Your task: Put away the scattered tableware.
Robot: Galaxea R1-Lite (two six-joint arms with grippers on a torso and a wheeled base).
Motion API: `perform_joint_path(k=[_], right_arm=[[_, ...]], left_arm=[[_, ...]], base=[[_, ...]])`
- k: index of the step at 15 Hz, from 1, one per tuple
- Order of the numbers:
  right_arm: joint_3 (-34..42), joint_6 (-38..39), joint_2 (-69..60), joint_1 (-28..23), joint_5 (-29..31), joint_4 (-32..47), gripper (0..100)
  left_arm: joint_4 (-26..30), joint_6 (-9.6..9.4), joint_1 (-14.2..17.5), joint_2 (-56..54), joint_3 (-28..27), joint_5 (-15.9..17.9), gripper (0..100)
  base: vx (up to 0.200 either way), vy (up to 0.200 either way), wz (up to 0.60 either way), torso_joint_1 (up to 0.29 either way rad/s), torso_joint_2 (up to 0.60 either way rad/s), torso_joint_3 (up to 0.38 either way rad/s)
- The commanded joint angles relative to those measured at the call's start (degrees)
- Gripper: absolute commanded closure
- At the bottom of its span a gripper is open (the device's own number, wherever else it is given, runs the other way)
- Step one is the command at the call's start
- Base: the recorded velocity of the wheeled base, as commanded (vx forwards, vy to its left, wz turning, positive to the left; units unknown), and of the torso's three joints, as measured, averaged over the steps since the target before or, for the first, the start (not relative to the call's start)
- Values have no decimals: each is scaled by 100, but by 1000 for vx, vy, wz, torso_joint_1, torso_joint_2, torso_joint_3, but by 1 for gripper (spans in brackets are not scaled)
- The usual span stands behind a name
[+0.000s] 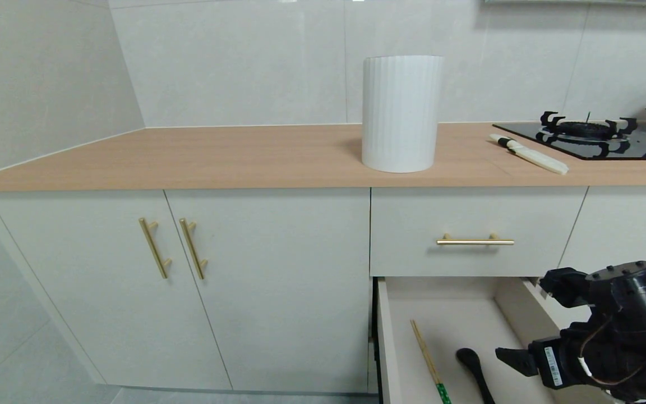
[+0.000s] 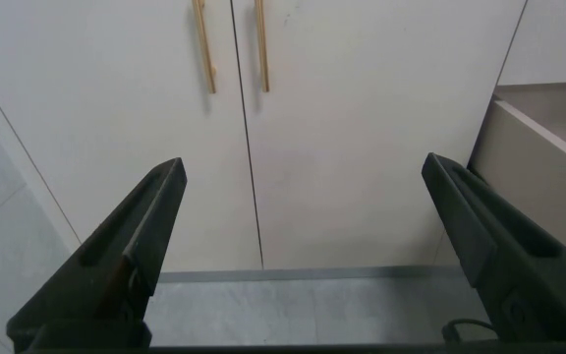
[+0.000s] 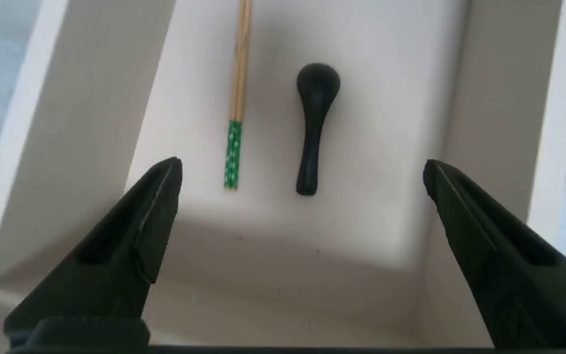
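Observation:
The lower drawer (image 1: 393,336) stands pulled out. Inside it lie a pair of bamboo chopsticks with green ends (image 1: 428,359) (image 3: 237,98) and a black spoon (image 1: 473,367) (image 3: 312,118), side by side and apart. My right gripper (image 1: 536,320) (image 3: 303,172) hangs open above the drawer, over the spoon, holding nothing. On the counter lies a pale wrapped utensil (image 1: 530,154) next to the stove. A tall white ribbed holder (image 1: 401,112) stands upright on the counter. My left gripper (image 2: 303,167) is open and empty, low in front of the cabinet doors (image 2: 362,128).
A wooden countertop (image 1: 216,157) runs across; a black gas stove (image 1: 592,134) sits at its right end. The upper drawer with a gold handle (image 1: 474,242) is closed. Two cabinet doors with gold handles (image 1: 174,247) are closed at the left. Tiled floor lies below.

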State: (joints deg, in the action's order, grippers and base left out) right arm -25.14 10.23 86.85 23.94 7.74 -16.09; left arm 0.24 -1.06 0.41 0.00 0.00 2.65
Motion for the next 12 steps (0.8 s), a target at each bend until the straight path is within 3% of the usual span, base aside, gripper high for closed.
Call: perform_joint_path(k=[1, 11, 12], right_arm=[[0, -118, -396, 58, -1, 124, 0], [35, -285, -643, 295, -9, 528, 0], [35, -285, -634, 357, -9, 598, 0]], left_arm=[[2, 1, 2, 0, 0, -1, 0], [2, 9, 2, 0, 0, -1, 0], [2, 9, 2, 0, 0, -1, 0]], base=[[-200, 0, 0, 2, 7, 2], [-200, 0, 0, 1, 1, 3], [0, 0, 0, 0, 0, 0]])
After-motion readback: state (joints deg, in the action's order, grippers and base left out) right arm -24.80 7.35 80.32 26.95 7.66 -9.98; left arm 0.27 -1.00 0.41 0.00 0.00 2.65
